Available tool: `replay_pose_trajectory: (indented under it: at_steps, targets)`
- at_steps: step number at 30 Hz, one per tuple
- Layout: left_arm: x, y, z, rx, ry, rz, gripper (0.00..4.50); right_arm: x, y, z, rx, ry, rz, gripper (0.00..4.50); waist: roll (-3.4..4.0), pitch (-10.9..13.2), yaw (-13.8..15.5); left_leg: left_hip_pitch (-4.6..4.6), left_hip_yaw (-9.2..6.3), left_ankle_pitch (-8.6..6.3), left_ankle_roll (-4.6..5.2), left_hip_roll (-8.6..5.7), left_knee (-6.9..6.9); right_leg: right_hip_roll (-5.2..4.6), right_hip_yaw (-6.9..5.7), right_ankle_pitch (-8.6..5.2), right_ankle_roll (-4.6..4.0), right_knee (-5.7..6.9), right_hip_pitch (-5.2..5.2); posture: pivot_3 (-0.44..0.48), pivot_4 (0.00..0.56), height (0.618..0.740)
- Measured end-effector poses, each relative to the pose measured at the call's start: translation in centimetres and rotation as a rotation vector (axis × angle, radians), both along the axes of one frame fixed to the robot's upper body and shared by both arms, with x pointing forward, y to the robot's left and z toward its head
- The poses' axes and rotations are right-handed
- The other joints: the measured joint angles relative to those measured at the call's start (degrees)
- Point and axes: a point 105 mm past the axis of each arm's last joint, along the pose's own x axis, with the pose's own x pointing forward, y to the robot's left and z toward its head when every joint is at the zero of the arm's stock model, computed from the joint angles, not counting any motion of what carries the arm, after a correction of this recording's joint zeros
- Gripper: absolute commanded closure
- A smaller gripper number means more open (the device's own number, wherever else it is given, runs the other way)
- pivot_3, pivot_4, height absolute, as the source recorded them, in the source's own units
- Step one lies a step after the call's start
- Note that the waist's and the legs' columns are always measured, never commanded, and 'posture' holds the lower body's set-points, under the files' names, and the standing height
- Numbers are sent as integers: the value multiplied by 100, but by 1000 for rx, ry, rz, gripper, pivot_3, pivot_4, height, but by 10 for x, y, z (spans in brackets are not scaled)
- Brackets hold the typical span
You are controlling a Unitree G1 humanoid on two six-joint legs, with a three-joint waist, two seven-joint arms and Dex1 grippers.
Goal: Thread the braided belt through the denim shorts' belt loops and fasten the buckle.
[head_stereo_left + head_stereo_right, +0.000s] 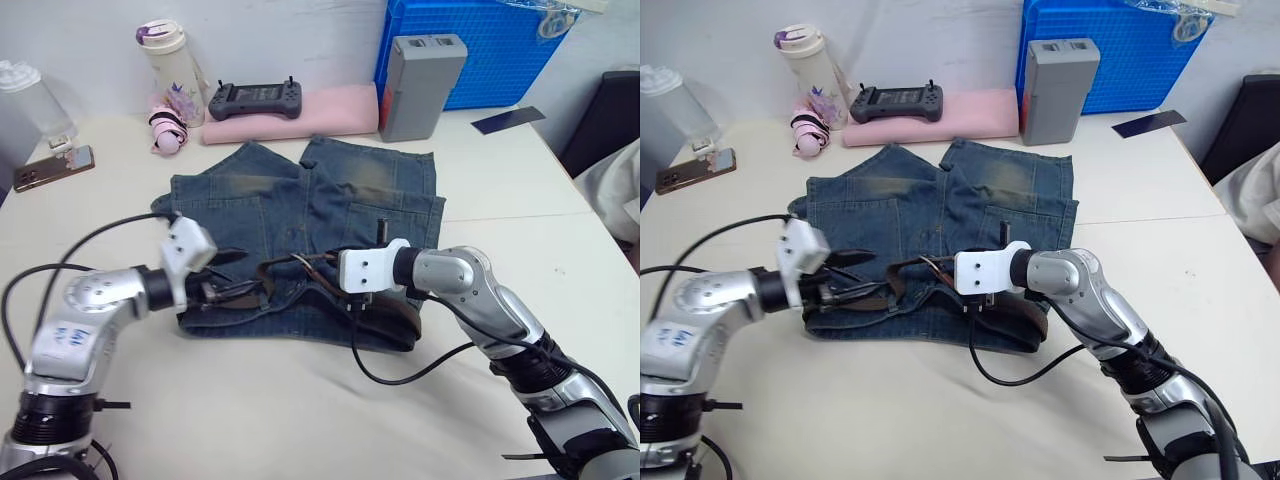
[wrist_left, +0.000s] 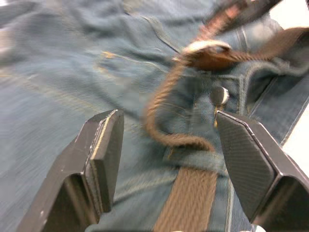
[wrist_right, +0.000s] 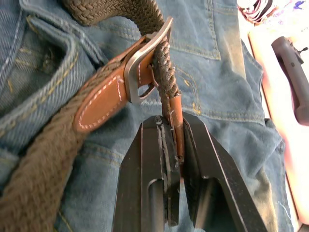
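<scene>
I have the denim shorts point(image 1: 300, 215) spread flat in the middle of the tabletop point(image 1: 300, 420), waistband toward the near edge and legs pointing to the far edge; the braided belt point(image 1: 390, 322) runs along that waistband, its dark woven strap lying along the near edge of the shorts. My right gripper point(image 3: 175, 140) sits over the waistband near the middle of the shorts; its fingers point(image 3: 149, 164) are pressed together on the belt's tan leather tip, which comes up between them from the woven end. That woven end passes through the buckle point(image 3: 145, 60), a silver frame on a stitched tan tab, just beyond the fingertips; the strap loops away from the buckle over the denim.

My left gripper point(image 2: 166, 145) hovers at the left end of the waistband; its fingers point(image 2: 104, 154) stand wide apart with nothing between the pads. Between and beyond them I see a stretch of flat brown strap tucked under one of the belt loops point(image 2: 193, 159), a thin cord of braid curling loose above it, and a metal shorts button point(image 2: 218, 95) nearby; I cannot tell whether the fingers touch the cloth.

Along the far edge sit a pink foam pad point(image 1: 300, 105) with a black handheld controller point(image 1: 254, 98) on it, a grey box point(image 1: 420, 85), a blue crate point(image 1: 480, 50) and a drinking bottle point(image 1: 170, 55); a phone point(image 1: 52, 166) lies near the far left corner.
</scene>
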Motion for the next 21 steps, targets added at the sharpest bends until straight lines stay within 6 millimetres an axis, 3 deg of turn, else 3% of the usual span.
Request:
replay_pose_trajectory:
  at_steps: [1, 3, 7, 10, 18, 21]
  targets:
    - [7, 14, 3, 21, -9, 38, 2149, 0, 0, 0, 4, -3, -1, 4500, 0, 0, -6, 0, -3, 1, -2, -1, 0, 0, -2, 2, -2, -1, 1, 0, 150, 718]
    - [14, 22, 0, 69, -15, 55, 2752, 0, 0, 0, 7, -3, -6, 4500, 0, 0, -15, 0, -3, 2, -2, -1, -2, 0, -3, 2, -2, 0, 0, 0, 150, 718]
    - [33, 22, -32, 179, 39, 29, 4417, -2, -2, 2, 26, -4, -19, 4500, 0, 0, -23, -3, 1, 1, -1, -2, -4, -3, -20, 3, -3, 3, -9, 0, 150, 718]
    - [36, 19, -60, 277, 89, -26, 4468, -4, -10, 7, 57, -18, -43, 4500, -1, -1, -41, -22, 6, 0, 1, -2, -4, -6, -24, 3, -3, 19, -34, 0, 150, 718]
    - [41, 22, -60, 359, 15, -75, 4468, 0, -86, 44, 132, -59, -209, 4500, -2, -2, -38, -35, 21, 0, 3, -5, 12, -15, -26, 8, -7, 23, -54, 0, 150, 718]
    - [43, 25, -61, 378, -3, -69, 4468, -5, -92, 58, 165, -78, -199, 4500, -2, -2, -42, -25, 29, 5, -7, 4, 12, -10, -21, 14, -16, 32, -53, 0, 150, 718]
